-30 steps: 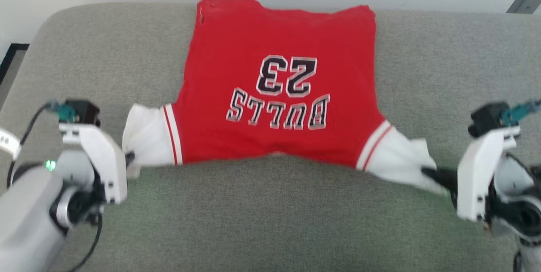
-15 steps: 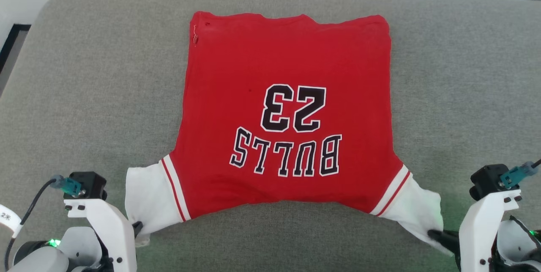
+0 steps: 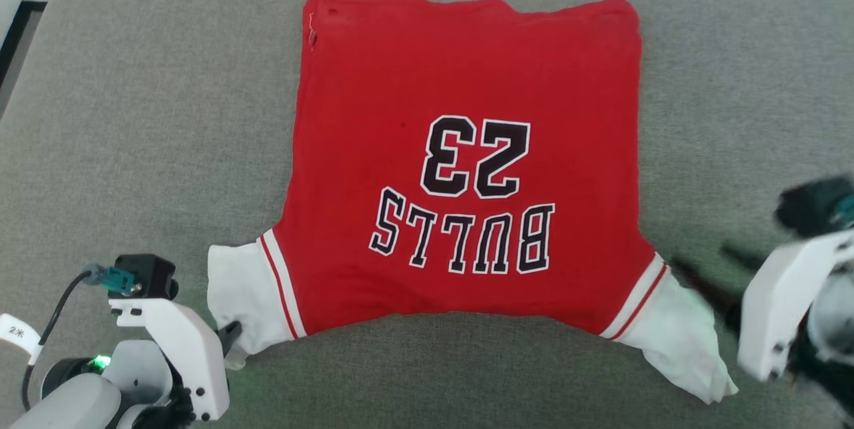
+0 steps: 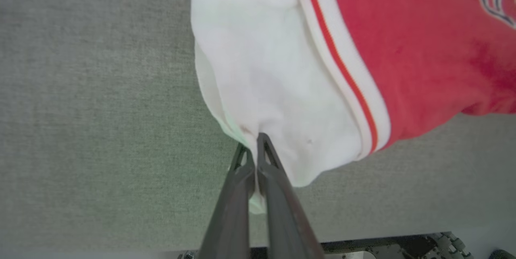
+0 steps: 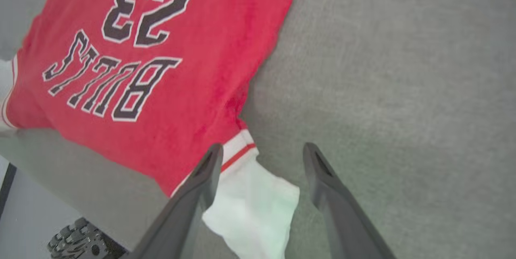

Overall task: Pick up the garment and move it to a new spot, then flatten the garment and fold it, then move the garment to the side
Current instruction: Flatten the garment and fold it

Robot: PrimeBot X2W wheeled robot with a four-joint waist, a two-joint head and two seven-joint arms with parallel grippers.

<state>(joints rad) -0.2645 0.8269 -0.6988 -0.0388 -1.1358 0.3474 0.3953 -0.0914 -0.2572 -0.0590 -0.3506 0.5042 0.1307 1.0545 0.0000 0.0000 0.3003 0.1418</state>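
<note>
- Left gripper (image 4: 255, 143) low at the left — fingers pressed together, pinching the garment (image 4: 278, 85).
- Right gripper (image 5: 262, 152) spread wide, holding nothing; blurred in the head view, so its tilt is hard to read.

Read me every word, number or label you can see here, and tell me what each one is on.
"23": black with white outline, on the red garment, upside down in the head view.
"BULLS": same garment, nearer the robot than the number.
White tag at lower left: too small to read.
</note>
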